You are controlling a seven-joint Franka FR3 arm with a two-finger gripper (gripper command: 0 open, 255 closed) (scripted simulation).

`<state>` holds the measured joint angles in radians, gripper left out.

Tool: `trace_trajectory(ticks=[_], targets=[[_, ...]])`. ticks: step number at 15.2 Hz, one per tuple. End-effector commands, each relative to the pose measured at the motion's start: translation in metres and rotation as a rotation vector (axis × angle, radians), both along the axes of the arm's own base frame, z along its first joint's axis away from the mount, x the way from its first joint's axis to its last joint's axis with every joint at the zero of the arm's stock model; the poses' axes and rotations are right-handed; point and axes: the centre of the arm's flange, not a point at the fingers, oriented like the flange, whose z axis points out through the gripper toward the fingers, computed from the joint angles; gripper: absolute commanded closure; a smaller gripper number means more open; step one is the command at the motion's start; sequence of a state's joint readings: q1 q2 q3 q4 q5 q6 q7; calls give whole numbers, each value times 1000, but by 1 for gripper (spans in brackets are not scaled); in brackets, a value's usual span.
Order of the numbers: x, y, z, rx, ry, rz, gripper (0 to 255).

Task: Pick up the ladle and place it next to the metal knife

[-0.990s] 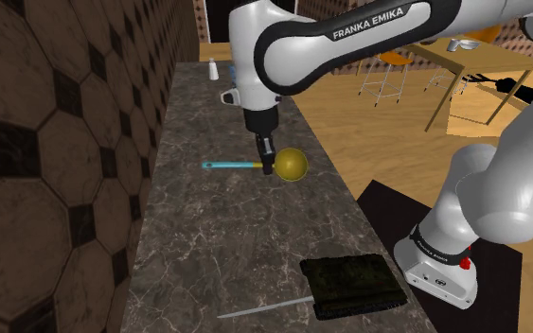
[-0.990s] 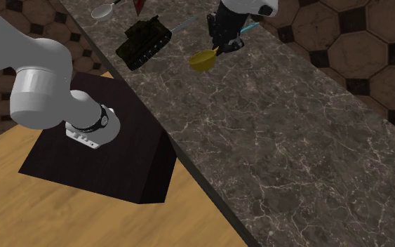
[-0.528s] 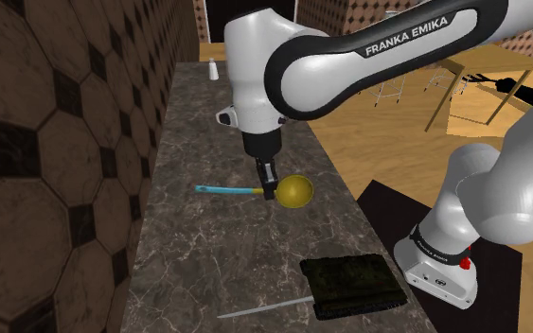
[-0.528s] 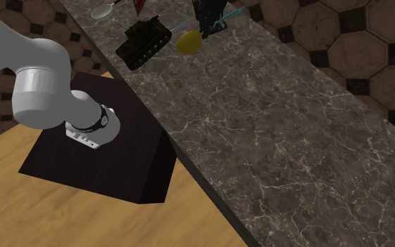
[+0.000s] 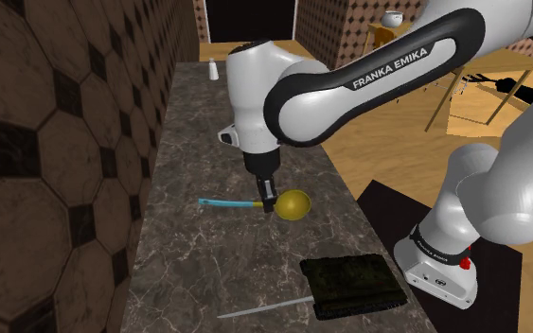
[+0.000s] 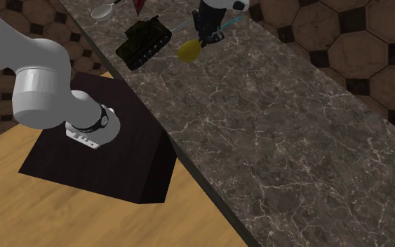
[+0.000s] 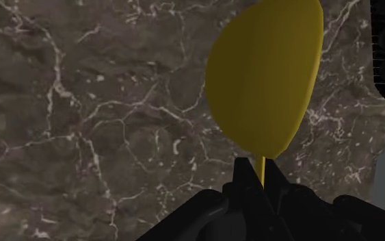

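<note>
Ladle [image 5: 291, 204] with a yellow bowl and a light blue handle is clamped in the black gripper [image 5: 267, 199]. The two fingers are closed on the thin neck where the bowl meets the handle. In the wrist view the yellow stem runs down between the fingertips of the gripper [image 7: 258, 179], and the bowl [image 7: 266, 75] hangs in front of them over the dark marble counter [image 5: 207, 265]. Whether the bowl touches the stone I cannot tell.

Compared with one second ago, the ladle has travelled along the counter toward its near end, and it now sits closer to the dark toy tank [image 5: 354, 284] and the grey knife [image 5: 264, 307]. Half a second ago it was a little farther from them. The arm's elbow has also come lower over the counter.

The ladle is about halfway along the counter, nearer to the edge on the side of the stand [image 5: 387, 203]. The knife lies at the near end, touching the tank, and neither of them has moved. Knife and ladle are well apart.
</note>
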<state>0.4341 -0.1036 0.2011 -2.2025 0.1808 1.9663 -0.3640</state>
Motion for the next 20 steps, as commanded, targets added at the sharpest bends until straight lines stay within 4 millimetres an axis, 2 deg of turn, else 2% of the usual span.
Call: trace_trajectory(ticks=[1,12,20], targets=[[0,0,-10,0,-1,0,255],[0,0,-72,0,-1,0,255],[0,0,-72,0,-1,0,255]])
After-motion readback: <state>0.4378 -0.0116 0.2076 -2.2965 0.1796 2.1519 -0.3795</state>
